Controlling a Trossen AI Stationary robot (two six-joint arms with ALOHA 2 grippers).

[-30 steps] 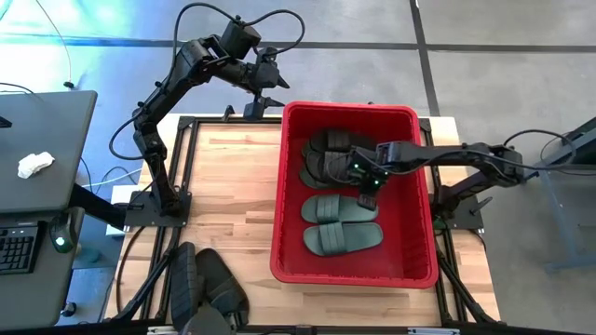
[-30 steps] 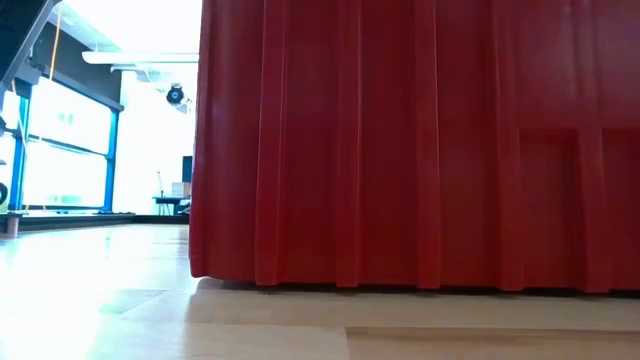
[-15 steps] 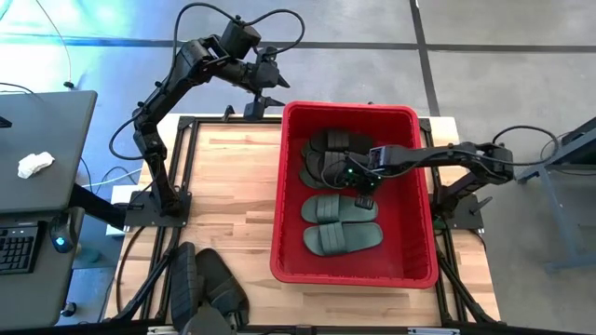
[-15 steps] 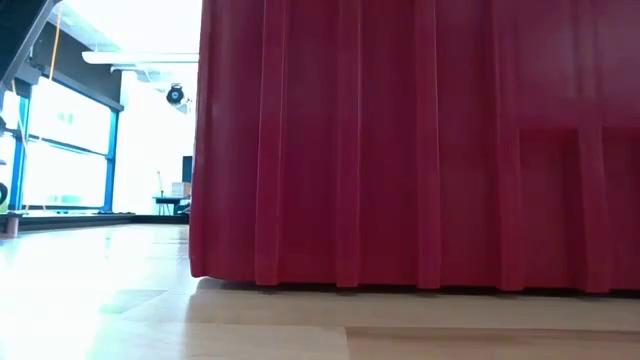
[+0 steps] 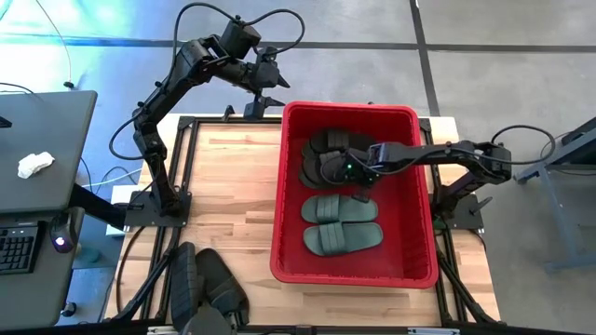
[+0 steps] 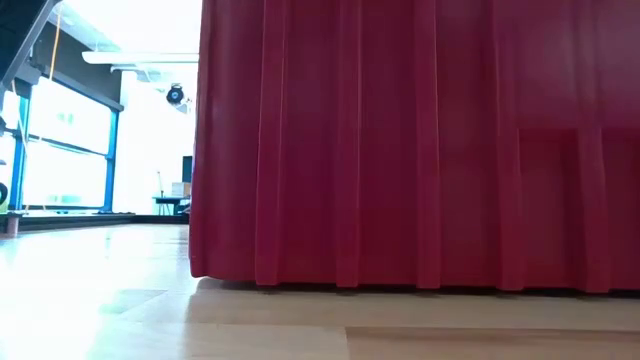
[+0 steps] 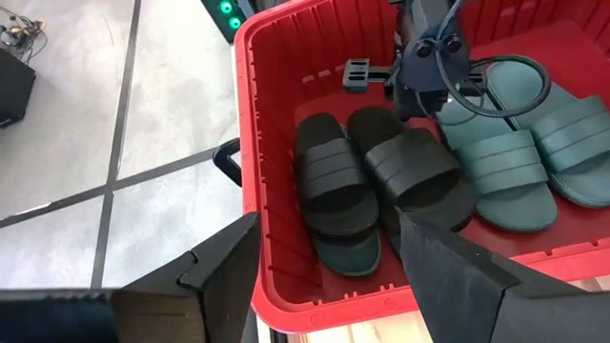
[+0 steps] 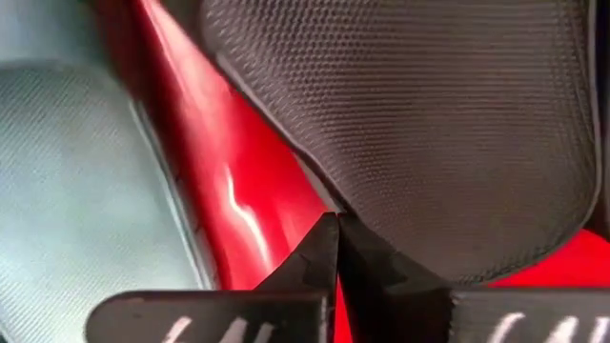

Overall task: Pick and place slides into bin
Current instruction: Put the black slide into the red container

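The red bin (image 5: 349, 108) stands on the right half of the wooden table and fills the low view with its wall (image 6: 420, 150). Inside it, black slides (image 5: 326, 154) lie at the far end, one over a dark green one (image 7: 348, 252). Two green slides (image 5: 341, 223) lie flat in the middle. Two more dark slides (image 5: 205, 288) lie at the table's near left edge. My right gripper (image 5: 359, 174) is shut, down inside the bin between the black slides and the green ones. My left gripper (image 7: 329, 276) hangs open and holds nothing, high beyond the bin's far left corner. My right gripper comes from above, pointing steeply down. Its shut fingertips (image 8: 329, 238) stand at the rounded end (image 8: 372, 219) of a black slide, over the bin's red floor. I cannot tell whether they touch the slide.
Bare wooden table (image 5: 228, 186) lies left of the bin. A grey desk with a white cloth (image 5: 35, 165) and a keyboard stands beyond the table's left edge. The bin's walls close in on my right arm.
My right gripper has sunk a little inside the bin, drifted toward the black slides and tipped to point more steeply down. It has stayed shut. The slides have kept their places.
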